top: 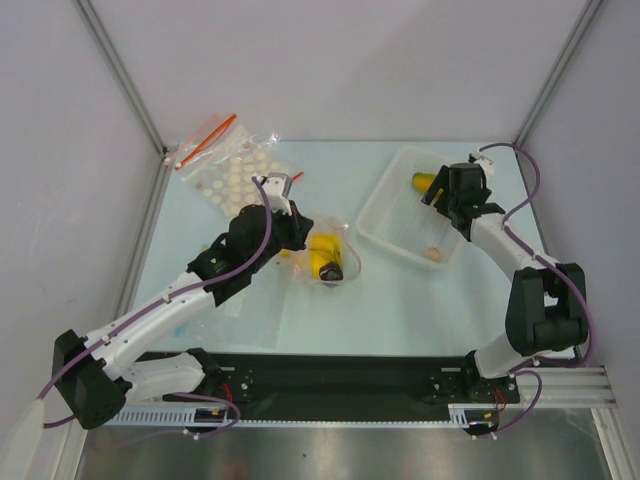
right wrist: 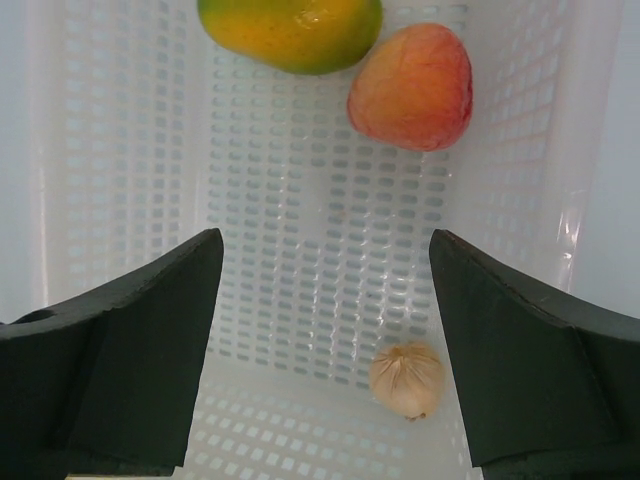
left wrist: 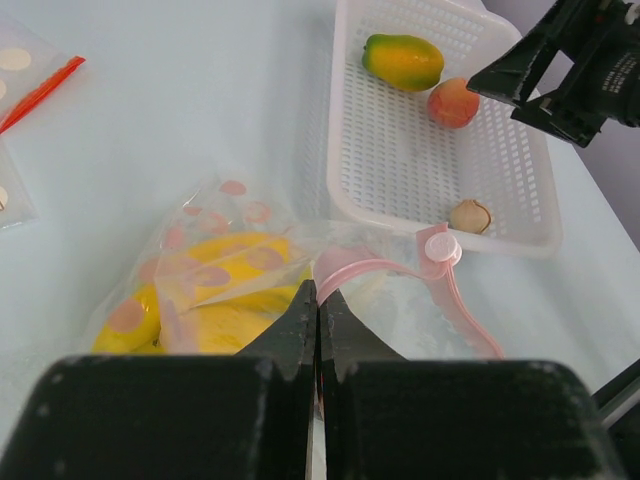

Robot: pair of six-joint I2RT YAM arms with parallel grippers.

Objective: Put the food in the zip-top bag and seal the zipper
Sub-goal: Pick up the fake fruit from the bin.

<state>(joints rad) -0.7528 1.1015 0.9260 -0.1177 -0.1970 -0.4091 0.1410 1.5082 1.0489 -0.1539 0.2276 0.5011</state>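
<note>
Zip-top bag (left wrist: 215, 215) holds banana bunch (left wrist: 235, 255), unsealed; mango (right wrist: 290, 20), peach (right wrist: 412, 87), beige piece (right wrist: 406, 380) sit in basket (right wrist: 300, 200). Left gripper (left wrist: 318, 305) pinches zipper (left wrist: 370, 268), right gripper (right wrist: 325, 250) wide, empty.

Brightness: high and even in all three views, white and flat.
Light source: diffuse, apparently from overhead.
Shadows: faint and soft-edged on the table (top: 400, 300) beneath the left arm (top: 200, 285); pale grey along the basket (right wrist: 590, 150) rim.
Glare: small highlights on the mango (right wrist: 290, 20); sheen on crinkles of the zip-top bag (left wrist: 230, 260); bright streak down the right basket wall.
Blur: left gripper (left wrist: 318, 300) dark and soft at the bottom of its wrist view; right gripper (right wrist: 325, 245) likewise soft-edged.
Focus: sharp on the basket mesh and the beige piece (right wrist: 406, 380).
Distortion: basket walls bowed in the right wrist view; frame posts splayed outward in the top view.
Colour cast: pale blue-green on the table.
</note>
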